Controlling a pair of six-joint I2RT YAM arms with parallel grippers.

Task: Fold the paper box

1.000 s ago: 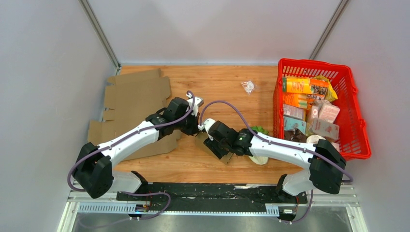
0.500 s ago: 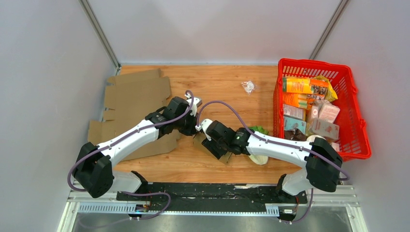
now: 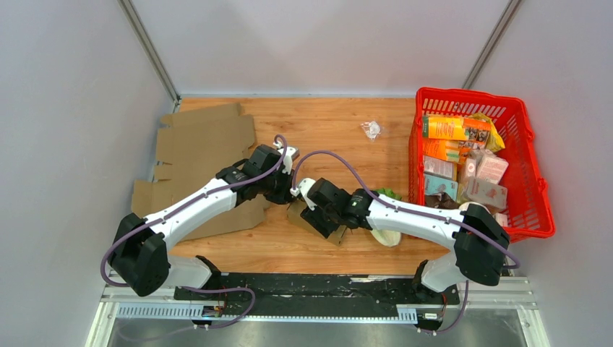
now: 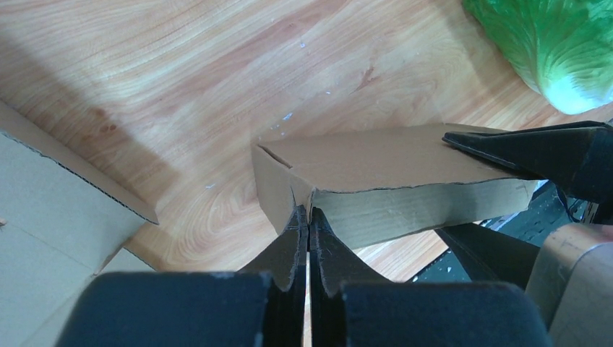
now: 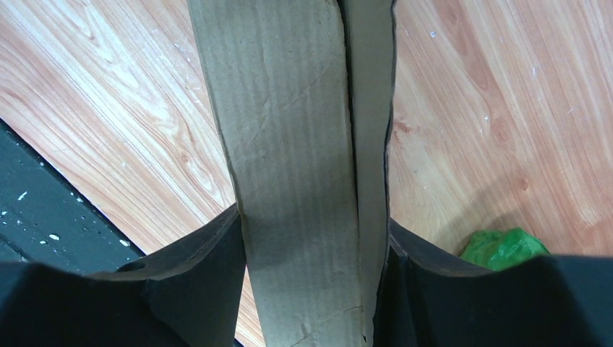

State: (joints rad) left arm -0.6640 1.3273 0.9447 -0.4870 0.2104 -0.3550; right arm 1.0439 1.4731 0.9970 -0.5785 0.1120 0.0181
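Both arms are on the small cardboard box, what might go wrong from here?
The left gripper is shut with only its tips at the paper box's corner seam; they may slip off or tear the flap. The right gripper is part open around the box, so pushing could shift it. The lettuce lies close and might get nudged.

From above, the box (image 3: 296,212) sits mostly hidden under the right gripper (image 3: 325,218); in the right wrist view it runs off top and bottom. The left gripper (image 4: 309,217) is pressed together at the box's edge, but I can't tell whether card lies between the tips. The green thing (image 4: 556,43), perhaps lettuce, is cut off by the corner; the wrapper (image 3: 371,129) is too small to make out; the cardboard (image 3: 206,144) passes under the left arm.
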